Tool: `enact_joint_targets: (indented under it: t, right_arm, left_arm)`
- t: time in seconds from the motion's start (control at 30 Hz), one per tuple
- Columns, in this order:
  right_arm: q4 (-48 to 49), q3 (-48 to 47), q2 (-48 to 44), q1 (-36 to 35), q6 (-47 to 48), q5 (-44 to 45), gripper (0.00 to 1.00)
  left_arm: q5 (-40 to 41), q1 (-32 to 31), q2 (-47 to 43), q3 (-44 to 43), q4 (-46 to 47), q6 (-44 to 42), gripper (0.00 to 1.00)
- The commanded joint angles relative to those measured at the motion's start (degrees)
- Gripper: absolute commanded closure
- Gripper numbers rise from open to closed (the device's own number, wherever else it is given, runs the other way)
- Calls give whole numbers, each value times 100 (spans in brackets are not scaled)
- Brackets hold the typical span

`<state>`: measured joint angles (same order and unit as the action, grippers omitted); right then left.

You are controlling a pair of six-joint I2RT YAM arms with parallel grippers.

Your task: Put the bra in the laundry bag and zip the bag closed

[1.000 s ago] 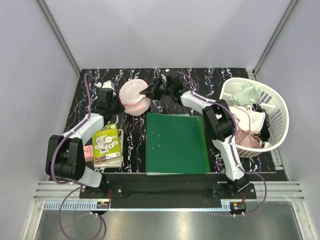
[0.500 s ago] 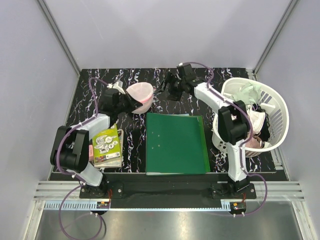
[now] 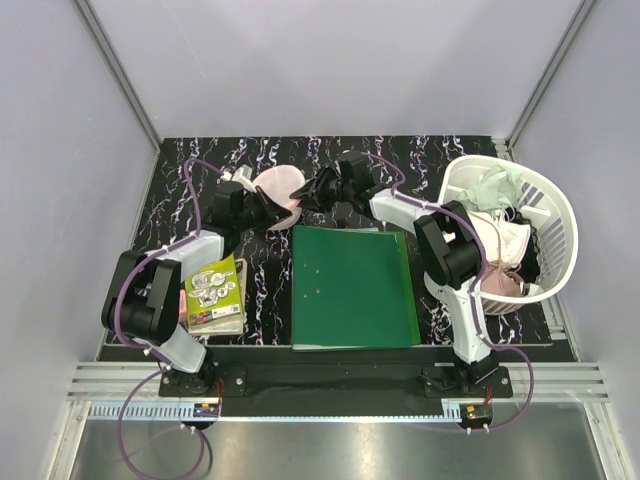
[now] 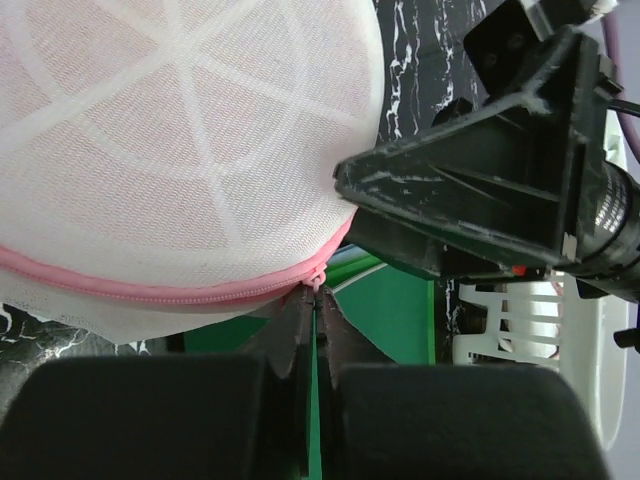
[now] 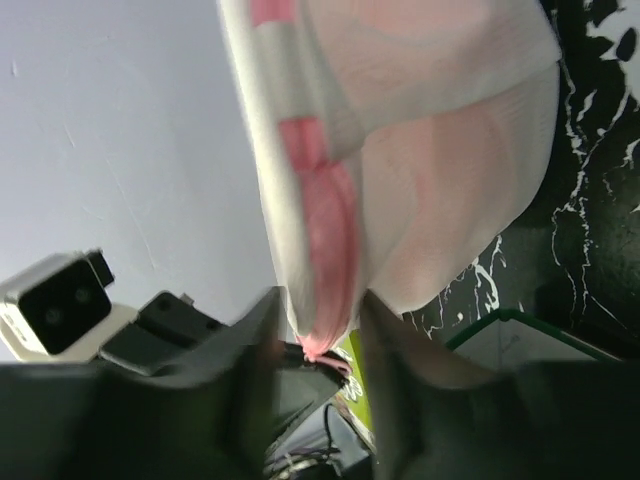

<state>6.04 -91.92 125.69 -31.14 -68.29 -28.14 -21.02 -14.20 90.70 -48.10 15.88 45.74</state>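
Your left gripper (image 4: 312,300) is clamped tight on the small zip pull (image 4: 318,281) of the laundry bag (image 4: 180,150), fingers pressed together with no gap between them. Your right gripper (image 5: 320,298) stands with its jaws apart and the bag's pink rim between them. The rim fills most of that gap, but you cannot tell from these views whether the fingers actually pinch it.

Below you is the black, white-veined table (image 3: 180,190). At its right edge sits the white slatted basket (image 3: 560,215), with crumpled pale garments inside. The green folder (image 3: 350,285) lies flat in the middle of the table, near the arm bases.

The laundry bag is at the far middle of the table, just beyond the folder's far left corner, tipped on its side between your two grippers. The left gripper meets it from the left and the right gripper from the right. Its white mesh dome shows pink through it, and the pink zip line runs along the rim to the pull you hold. A green illustrated booklet (image 3: 212,290) lies left of the folder, beside your left arm.
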Motion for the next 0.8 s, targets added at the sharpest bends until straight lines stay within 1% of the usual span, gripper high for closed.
enact_joint_targets:
  t: [0.0, 0.03, 0.07, 0.1, 0.17, 0.2, 0.27, 0.33, 0.37, 0.4, 0.43, 0.47, 0.5, 0.53, 0.57, 0.6, 0.63, 0.67, 0.7, 0.73, 0.77]
  right_arm:
    - [442, -440, 192, 99, -158, -95, 67]
    - [433, -484, 236, 160, -115, -182, 84]
    - [433, -546, 315, 195, -71, -226, 94]
    - [415, -625, 342, 239, 78, -262, 100]
    - [275, -765, 412, 371, 306, -358, 100]
    - [144, -1018, 456, 406, 595, -402, 100]
    - [20, -1292, 631, 512, 790, -718, 100]
    - [-259, -1862, 807, 547, 1080, -1077, 100]
    - [-453, -2134, 1043, 530, 1194, -1175, 100]
    - [-699, -2720, 1167, 521, 1378, -1246, 97]
    - [-1240, -3004, 1290, 512, 1432, -1264, 90]
    - [-1533, -3312, 1544, 477, 1528, -1229, 76]
    - [-1901, -4002, 1659, 442, 1782, -1046, 68]
    - [-2862, -4366, 1861, 407, 1941, -844, 59]
    - [-3342, -4866, 1898, 372, 2099, -590, 52]
    - [-3651, -4879, 1872, 345, 2362, -161, 46]
    - [-3872, -4731, 1567, 336, 2451, 61, 42]
    - [-3874, -4130, 1329, 327, 2522, 315, 38]
    - [-3839, -3793, 1066, 284, 2688, 814, 27]
    - [-3795, -3468, 550, 240, 2759, 1054, 20]
    - [-3682, -2707, 292, 196, 2786, 1256, 16]
  left_arm:
    - [80, 66, -184, -217, -312, -485, 100]
    - [97, 110, -201, -235, -488, -521, 100]
    - [150, 180, -262, -244, -576, -539, 100]
    - [211, 372, -315, -218, -682, -574, 100]
    - [430, 627, -499, -209, -1147, -653, 100]
    - [501, 898, -544, -244, -1296, -802, 100]
    - [589, 1129, -623, -323, -1710, -969, 100]
    - [502, 1305, -588, -542, -1939, -1233, 100]
    - [267, 1305, -562, -621, -1957, -1295, 100]
    - [99, 1279, -510, -666, -1835, -1313, 100]
    - [-59, 1244, -492, -718, -1747, -1269, 100]
    - [-269, 1192, -474, -719, -1659, -1199, 100]
    - [-367, 1078, -439, -719, -1388, -998, 100]
    - [-507, 1025, -421, -684, -1238, -875, 100]
    - [-544, 937, -395, -649, -1106, -734, 100]
    - [-587, 893, -360, -622, -843, -463, 100]
    - [-605, 866, -325, -579, -719, -347, 100]
    - [-597, 814, -307, -561, -622, -172, 100]
    - [-579, 796, -281, -543, -482, -118, 100]
    - [-562, 778, -237, -543, -428, -74, 100]
    - [-570, 735, -219, -534, -393, -30, 100]
